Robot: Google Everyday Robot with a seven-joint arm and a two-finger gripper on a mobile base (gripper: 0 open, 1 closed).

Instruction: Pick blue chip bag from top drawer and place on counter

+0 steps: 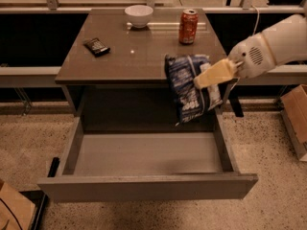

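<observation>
The blue chip bag [191, 86] hangs from my gripper [205, 78] in the air, in front of the counter's right front edge and above the open top drawer [144, 153]. My gripper is shut on the bag's right side, with a cream finger [214, 74] across it. My white arm [268, 47] comes in from the right. The drawer is pulled out and its inside shows nothing in it. The glossy brown-grey counter [139, 51] lies behind the bag.
On the counter stand a white bowl [138, 15] at the back, a red soda can [188, 26] at the back right, and a small flat black packet [96, 46] on the left. Cardboard boxes stand on the floor at the far right [295, 119] and lower left [13, 207].
</observation>
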